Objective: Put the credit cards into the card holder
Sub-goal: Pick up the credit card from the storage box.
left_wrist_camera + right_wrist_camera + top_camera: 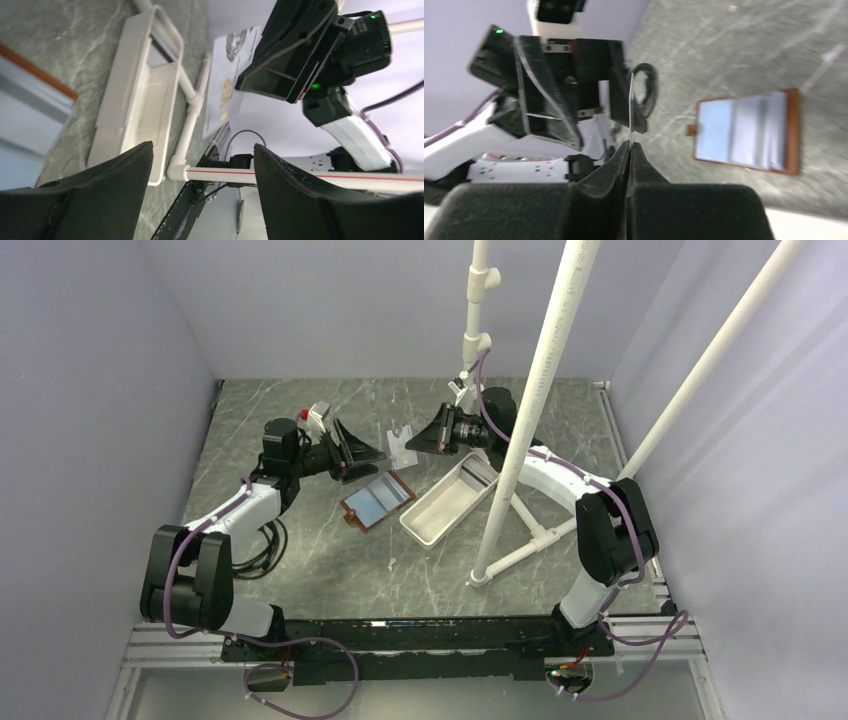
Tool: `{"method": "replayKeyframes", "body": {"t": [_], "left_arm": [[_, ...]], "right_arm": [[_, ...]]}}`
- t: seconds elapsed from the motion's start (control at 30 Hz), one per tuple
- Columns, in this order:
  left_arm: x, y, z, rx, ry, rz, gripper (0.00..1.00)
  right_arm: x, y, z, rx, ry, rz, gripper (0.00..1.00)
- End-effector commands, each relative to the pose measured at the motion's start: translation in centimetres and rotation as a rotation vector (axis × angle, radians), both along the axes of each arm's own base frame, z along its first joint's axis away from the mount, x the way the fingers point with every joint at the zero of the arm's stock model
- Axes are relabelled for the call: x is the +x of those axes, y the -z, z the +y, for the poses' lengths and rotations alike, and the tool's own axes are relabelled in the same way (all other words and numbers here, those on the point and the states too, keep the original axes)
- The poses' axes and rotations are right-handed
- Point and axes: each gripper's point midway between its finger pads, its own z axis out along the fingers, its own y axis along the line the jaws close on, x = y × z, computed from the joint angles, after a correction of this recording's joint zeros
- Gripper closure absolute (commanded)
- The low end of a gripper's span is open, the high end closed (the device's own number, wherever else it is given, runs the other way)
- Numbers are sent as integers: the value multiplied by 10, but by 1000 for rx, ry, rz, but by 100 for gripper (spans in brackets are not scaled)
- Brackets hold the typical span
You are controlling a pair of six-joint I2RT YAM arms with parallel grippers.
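A pale credit card (402, 447) with gold lettering (226, 87) hangs upright above the table, pinched by my right gripper (416, 441). In the right wrist view the card (630, 107) shows edge-on, rising from the shut fingertips of the right gripper (629, 146). My left gripper (362, 455) faces it from the left, a short gap away, open and holding nothing (202, 162). The card holder (378, 498) lies unfolded on the table below and between the two grippers, brown-edged with a shiny bluish inside (744, 131). I see no other cards.
A long white tray (450, 500) lies right of the card holder (135, 105). A white pipe frame (520, 440) stands on the table by the right arm, with a foot (512, 558) near the front. Cables (258, 550) coil beside the left arm.
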Motion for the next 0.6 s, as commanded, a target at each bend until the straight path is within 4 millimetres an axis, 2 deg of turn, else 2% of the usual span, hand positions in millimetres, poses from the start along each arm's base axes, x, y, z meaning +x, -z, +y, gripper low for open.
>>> {"method": "replayKeyframes", "body": {"t": [0.0,0.13,0.23,0.33,0.4,0.43,0.57], "left_arm": [[-7,-53,-6,-146,77,-204,25],[-8,-51,-6,-143,84,-194,44],[-9,-51,-5,-141,82,-207,63],[-5,-32,1,-77,40,-132,95],[-5,-17,8,-24,11,-93,100],[-6,-10,12,-8,2,-73,100],[-9,23,27,70,-41,46,100]], "right_arm": [[-16,-55,23,190,-119,-78,100],[-21,-49,32,192,-153,-65,100],[-23,-42,38,170,-167,-57,100],[-21,-31,41,131,-173,-43,100],[-15,-16,41,55,-155,-34,99],[-13,-9,42,20,-156,-28,94],[0,20,40,-165,-117,-84,59]]}}
